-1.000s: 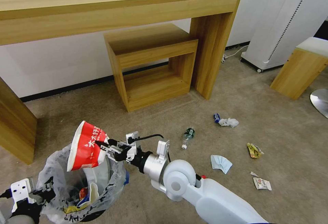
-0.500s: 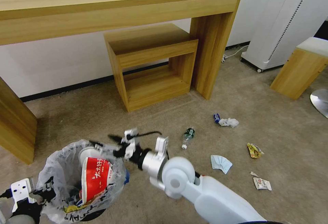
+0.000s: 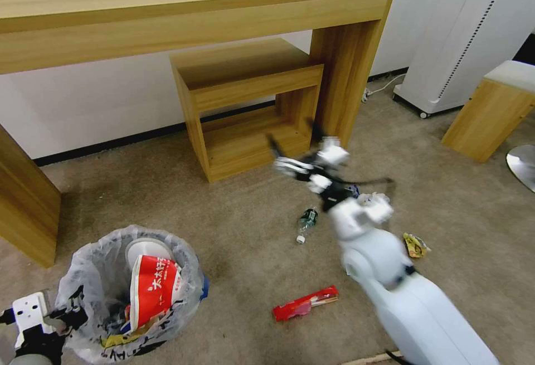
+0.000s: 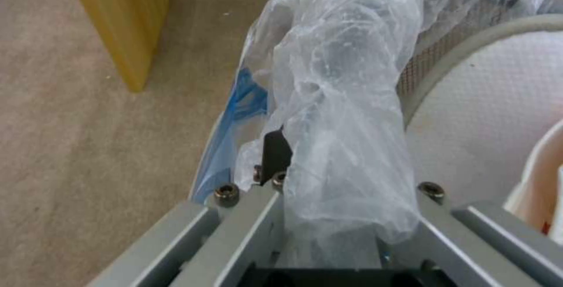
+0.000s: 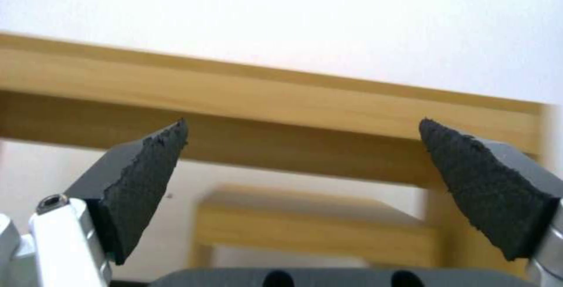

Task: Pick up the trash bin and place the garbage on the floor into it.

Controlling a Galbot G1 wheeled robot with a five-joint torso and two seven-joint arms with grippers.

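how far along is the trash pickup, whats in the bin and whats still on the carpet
Partly done. The red-white paper bowl sits in the trash bin, whose rim the left gripper grips. The right gripper is open and empty, raised near the small wooden shelf. On the floor: plastic bottle, red wrapper, yellow wrapper, tissue.

From my remote seat I see a long light-wood console table [image 3: 195, 14] spanning the upper frame against a white wall [image 3: 100, 103] with a black baseboard, a smaller matching open stool [image 3: 248, 106] tucked beneath it at centre. Beige-tan carpet [image 3: 139, 186] fills the lower frame. At upper right stand a white appliance on casters [image 3: 462, 36] and a white-topped wooden stool [image 3: 493, 111].
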